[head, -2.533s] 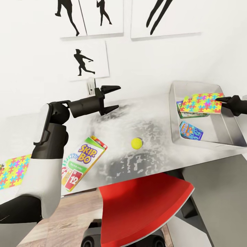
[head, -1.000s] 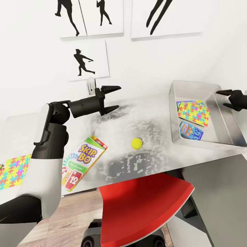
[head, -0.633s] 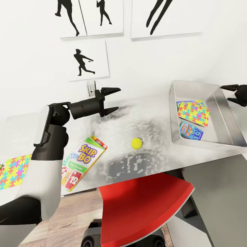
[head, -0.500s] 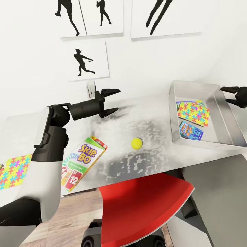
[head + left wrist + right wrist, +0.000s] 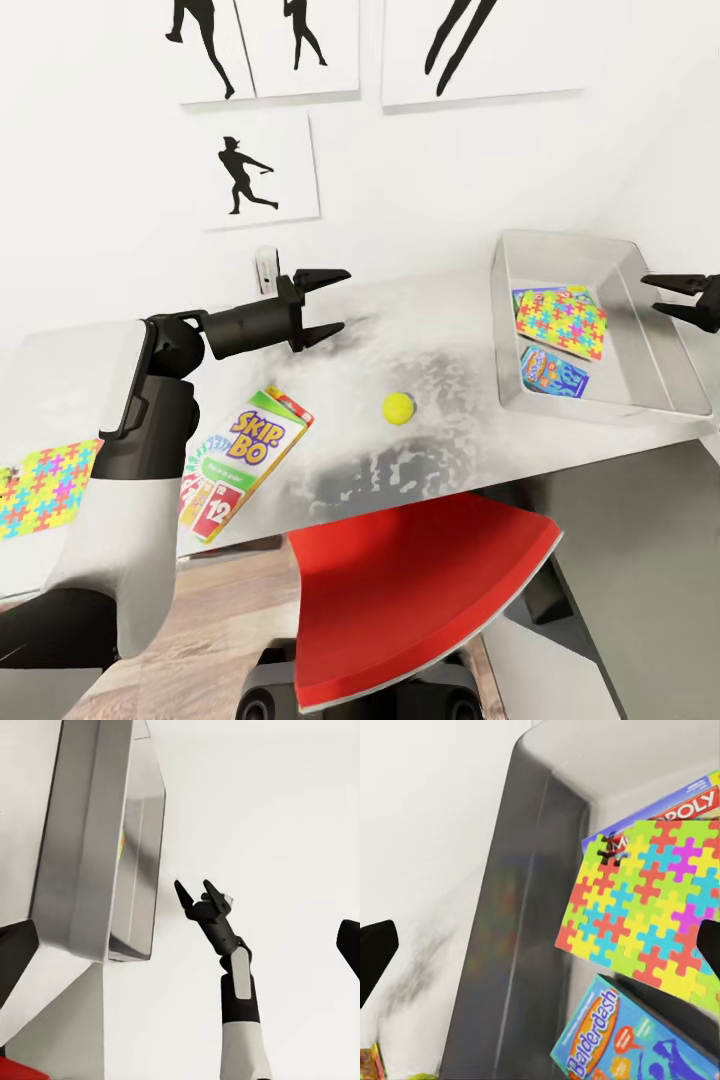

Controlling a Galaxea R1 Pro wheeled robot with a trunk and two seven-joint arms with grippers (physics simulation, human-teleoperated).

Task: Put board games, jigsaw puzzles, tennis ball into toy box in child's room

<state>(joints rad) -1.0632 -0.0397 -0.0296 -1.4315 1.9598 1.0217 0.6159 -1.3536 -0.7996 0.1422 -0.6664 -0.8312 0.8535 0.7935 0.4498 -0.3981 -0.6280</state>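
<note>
The grey toy box [image 5: 600, 248] stands on the table [image 5: 440, 330] at the right. In it a jigsaw puzzle [image 5: 562, 322] lies on top of the green-edged board game [image 5: 528, 297], with the blue board game [image 5: 553, 371] beside them. The right wrist view looks down on that puzzle [image 5: 649, 900], the "Balderdash" box [image 5: 622, 1035] and the toy box wall [image 5: 525, 907]. My right gripper [image 5: 668, 296] hangs open and empty over the box's right rim. The tennis ball [image 5: 398, 407] rests mid-table. The SKIP-BO game [image 5: 245, 460] lies near the front edge, and another puzzle [image 5: 40, 485] at the far left. My left gripper [image 5: 330, 303] hovers open above the table.
A red chair [image 5: 420, 590] is pushed under the table's front edge. The lower dark-grey wing [image 5: 640, 540] joins on the right. A small white object [image 5: 265, 268] stands at the wall behind my left gripper. Black silhouette prints [image 5: 260, 170] hang above.
My right gripper let go of the puzzle, which now lies in the toy box on the green-edged game, and drew back to the right, open. The head view shifted slightly.
</note>
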